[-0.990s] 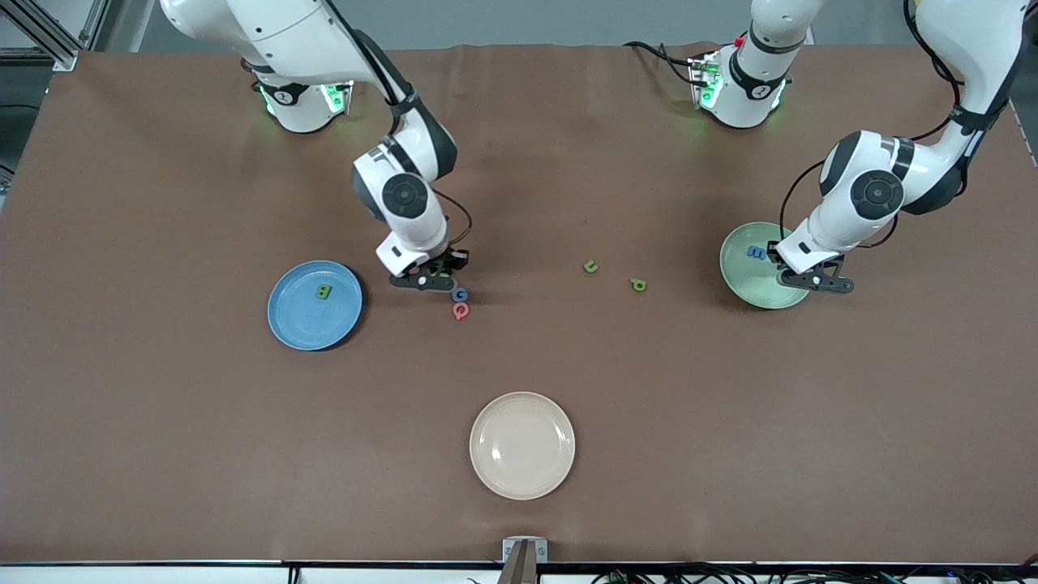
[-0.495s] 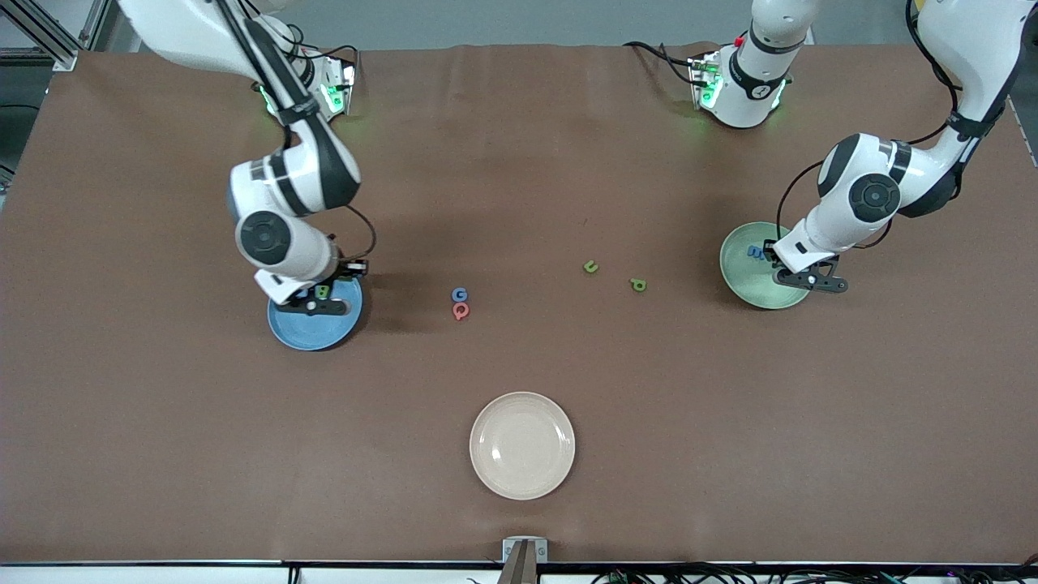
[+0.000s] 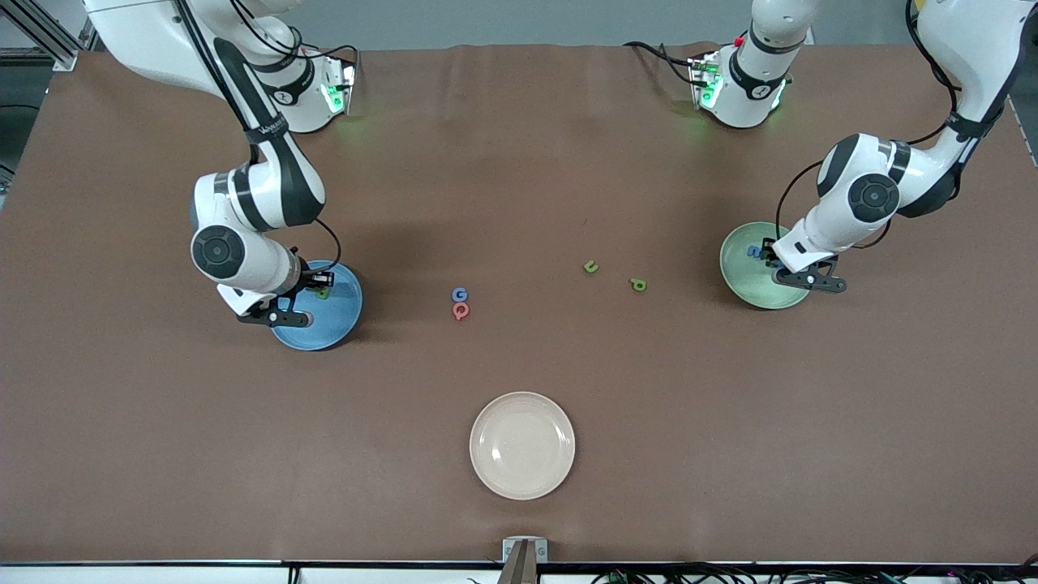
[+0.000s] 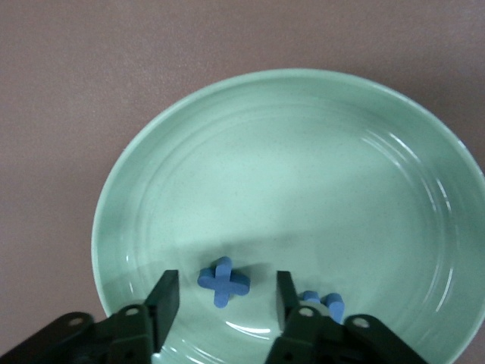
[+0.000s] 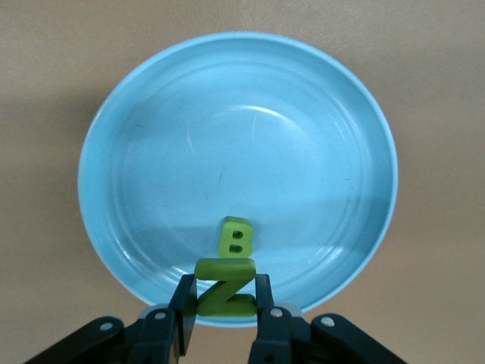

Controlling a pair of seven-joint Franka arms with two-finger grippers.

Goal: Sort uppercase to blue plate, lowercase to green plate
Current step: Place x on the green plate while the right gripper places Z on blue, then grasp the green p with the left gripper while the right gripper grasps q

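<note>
Now right tool (image 5: pixel 221 294) clamps green Z (image 5: pixel 223 286) over blue plate (image 3: pixel 340 324), near table's right-arm end, beside B (image 5: pixel 236 237); release pending. Left tool (image 4: pixel 225 303), fingers apart, over green plate (image 4: pixel 227 136); x (image 4: pixel 223 280) dropped inside.

Loads of open table (image 3: pixel 519 162) mid-way. Just G (image 3: pixel 460 294) touching Q (image 3: pixel 461 311), u (image 3: pixel 591 266) and p (image 3: pixel 638 285) scattered about, plus cream plate (image 3: pixel 522 445) nearer the camera.

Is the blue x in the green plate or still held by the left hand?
In the plate. The blue x lies on the green plate, free between the open fingers of the left hand.
</note>
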